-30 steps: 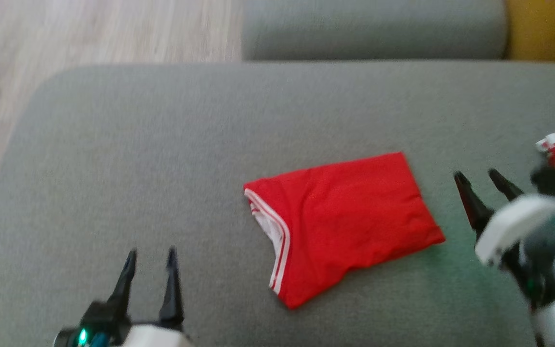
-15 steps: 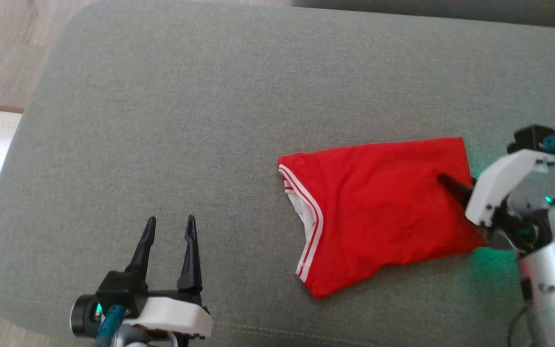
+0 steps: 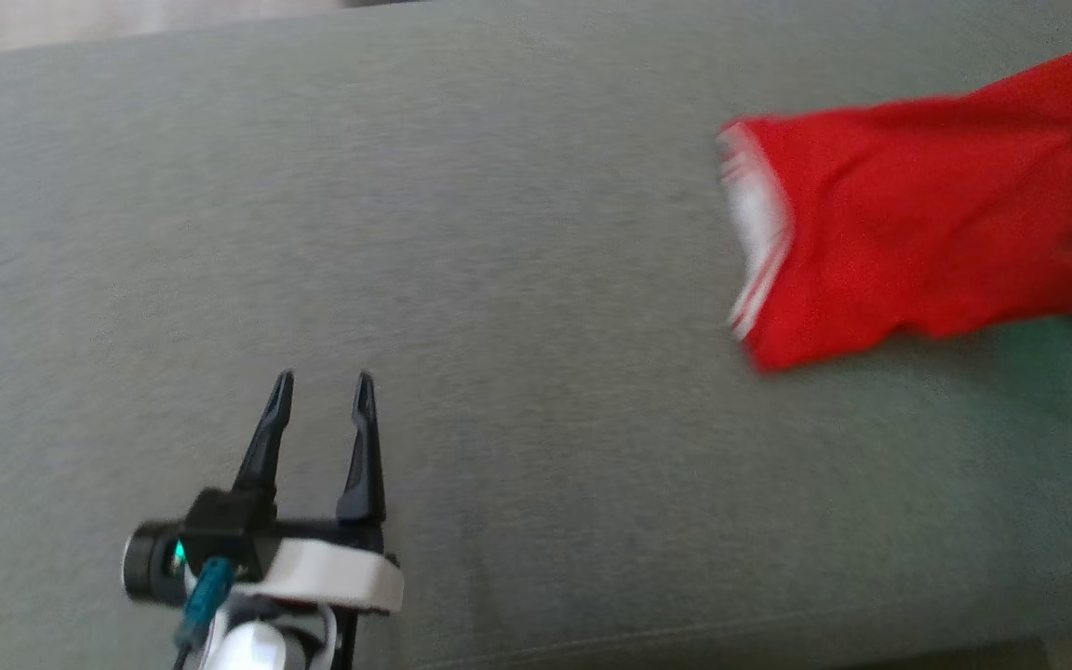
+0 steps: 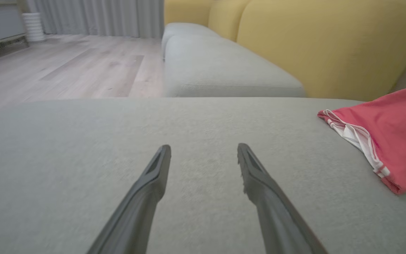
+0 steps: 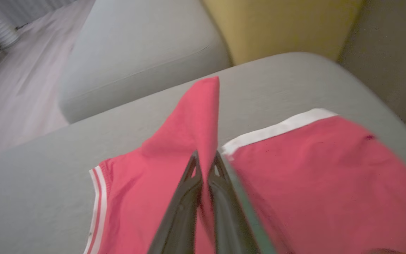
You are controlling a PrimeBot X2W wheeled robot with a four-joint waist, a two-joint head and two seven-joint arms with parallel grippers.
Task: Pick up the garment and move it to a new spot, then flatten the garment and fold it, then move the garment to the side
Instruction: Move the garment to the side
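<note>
Your right gripper (image 5: 205, 157) has its fingers pressed together on a raised fold of the red garment (image 3: 908, 242), which peaks up between and just beyond the tips. The rest of the cloth lies on the grey sofa cushion (image 3: 499, 279). In the head view the garment sits at the far upper right. Its long axis runs across the picture, with the white-striped hem (image 3: 759, 233) at the end nearer your left gripper (image 3: 324, 377) and the pinched edge at the opposite end. That left gripper is spread wide over bare cushion, well apart from the cloth, so the right arm is plainly the nearer one. Any carry to the side turns on that single pinch at the garment's right end, and the striped end would probably trail behind. The head view is smeared, and the frame edge cuts off the right arm there. You cannot tell how many layers the pinch takes in. In the right wrist view a second red piece (image 5: 323, 169) with a white band lies just beside the fingers; it may be a separate garment, but the blur leaves that open.
</note>
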